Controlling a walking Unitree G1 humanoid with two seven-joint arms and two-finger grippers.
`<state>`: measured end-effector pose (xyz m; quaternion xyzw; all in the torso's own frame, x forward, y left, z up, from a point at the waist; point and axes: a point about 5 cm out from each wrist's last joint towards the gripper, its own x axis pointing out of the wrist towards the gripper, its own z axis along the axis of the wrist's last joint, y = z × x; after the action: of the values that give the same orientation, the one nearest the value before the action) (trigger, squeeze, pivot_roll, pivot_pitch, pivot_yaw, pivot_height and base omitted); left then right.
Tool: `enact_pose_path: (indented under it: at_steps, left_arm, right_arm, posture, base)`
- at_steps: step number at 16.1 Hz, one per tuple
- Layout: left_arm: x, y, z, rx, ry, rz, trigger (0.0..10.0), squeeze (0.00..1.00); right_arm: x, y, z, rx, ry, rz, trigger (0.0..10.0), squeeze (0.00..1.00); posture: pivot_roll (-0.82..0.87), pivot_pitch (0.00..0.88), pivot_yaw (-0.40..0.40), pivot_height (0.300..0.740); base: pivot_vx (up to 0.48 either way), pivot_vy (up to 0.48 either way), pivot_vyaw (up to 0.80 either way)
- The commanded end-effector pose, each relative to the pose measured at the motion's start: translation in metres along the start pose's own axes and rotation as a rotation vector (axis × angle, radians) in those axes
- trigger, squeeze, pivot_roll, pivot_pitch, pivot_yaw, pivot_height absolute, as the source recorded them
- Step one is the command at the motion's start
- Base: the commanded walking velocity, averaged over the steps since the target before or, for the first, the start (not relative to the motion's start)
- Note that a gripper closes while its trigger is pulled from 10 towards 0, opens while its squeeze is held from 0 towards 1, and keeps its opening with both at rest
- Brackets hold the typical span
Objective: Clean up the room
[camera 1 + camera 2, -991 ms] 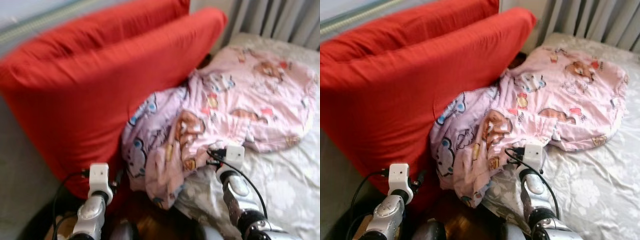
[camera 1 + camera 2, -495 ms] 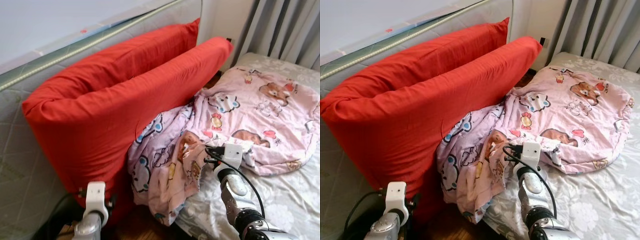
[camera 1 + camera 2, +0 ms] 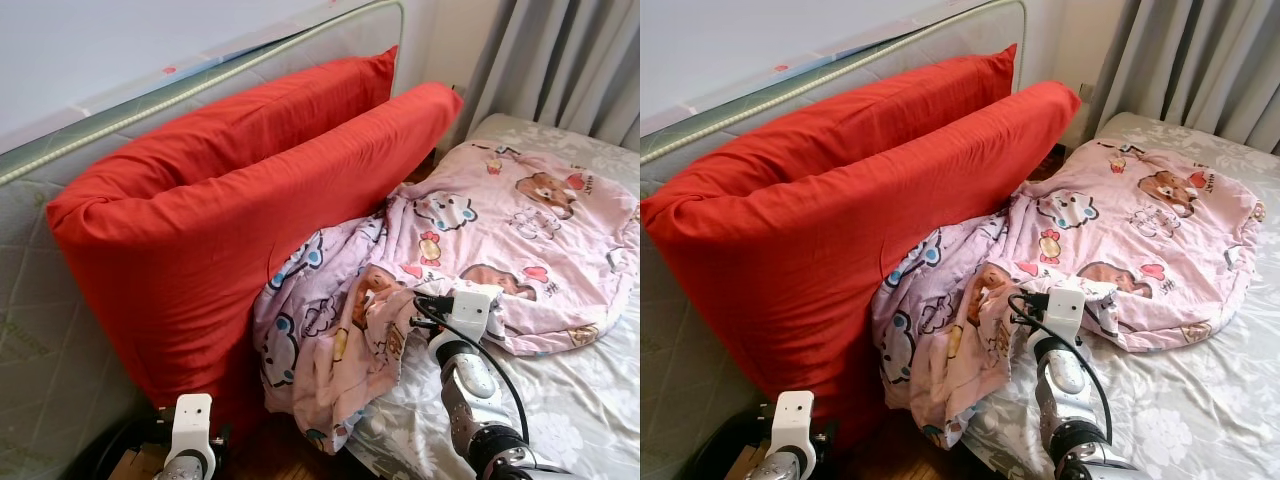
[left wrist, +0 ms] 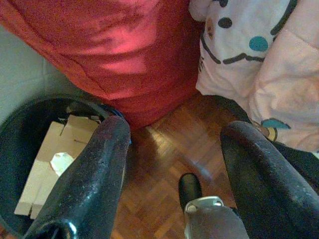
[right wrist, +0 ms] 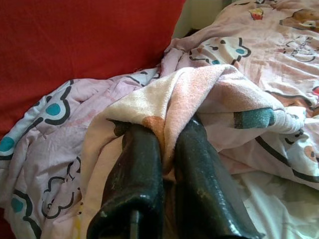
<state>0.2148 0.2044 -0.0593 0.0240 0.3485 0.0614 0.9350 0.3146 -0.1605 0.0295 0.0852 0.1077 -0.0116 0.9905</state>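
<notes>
Here, right pincer (image 5: 167, 164) pinching soft, crumpled pink blanket (image 3: 500, 230).

One large red fabric cushion stands folded double on the left, one pink cartoon-print blanket (image 3: 470, 240) lies on one bed with a grey floral sheet (image 3: 590, 410), and one dark round bin (image 4: 20, 149) on the near floor holds what look like two or three cardboard pieces (image 4: 47, 159).

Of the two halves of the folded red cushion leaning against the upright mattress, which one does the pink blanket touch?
The front half, nearer the bed: the pink blanket bunches against its lower face. The rear half stands behind it, against the mattress.
</notes>
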Motion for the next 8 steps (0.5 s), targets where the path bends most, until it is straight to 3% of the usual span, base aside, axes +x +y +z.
enact_pose_path:
  at_steps: [1,8]
  left_arm:
    - [-0.003,0.006,-0.012,0.012,0.051,0.012,10.0,0.0]
    - [-0.007,0.008,-0.024,0.013,0.096,0.017,10.0,0.0]
  right_arm:
    - [0.001,0.002,0.003,-0.003,-0.013,0.006,10.0,0.0]
    - [0.001,0.004,0.002,-0.006,-0.014,0.012,10.0,0.0]
  posture:
    - [-0.08,0.014,-0.004,0.74]
    - [-0.08,0.038,-0.004,0.74]
  base:
    - [0.0,0.0,0.0]
    - [0.0,0.0,0.0]
